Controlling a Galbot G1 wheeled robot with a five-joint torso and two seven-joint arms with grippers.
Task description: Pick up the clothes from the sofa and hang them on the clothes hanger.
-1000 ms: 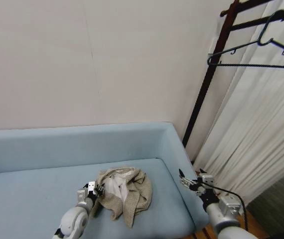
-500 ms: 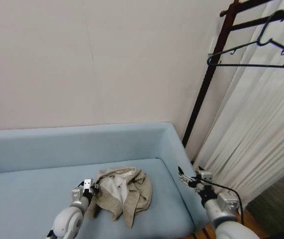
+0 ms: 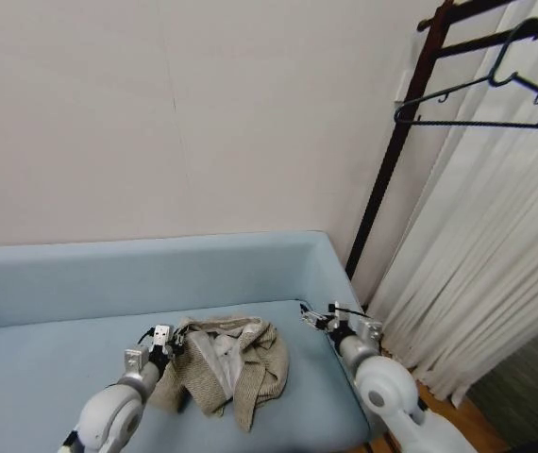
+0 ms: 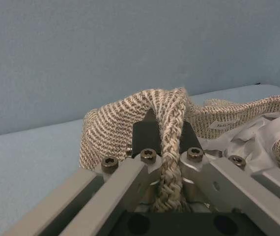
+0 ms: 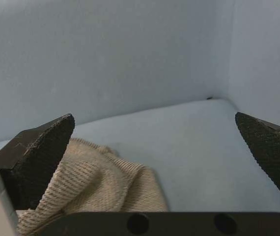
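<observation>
Clothes edge clamped in left gripper jaws, hiding them; right gripper jaws wide.

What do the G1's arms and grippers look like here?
Rounded white shells on left arm and right arm. The left gripper has grey metal finger bars with hex screws and black tips. The right gripper has black cross-hatched pads and thin black cables at the wrist.

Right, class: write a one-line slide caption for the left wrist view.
Left gripper shut on a raised fold of the beige knitted garment lying on the light blue sofa.
</observation>
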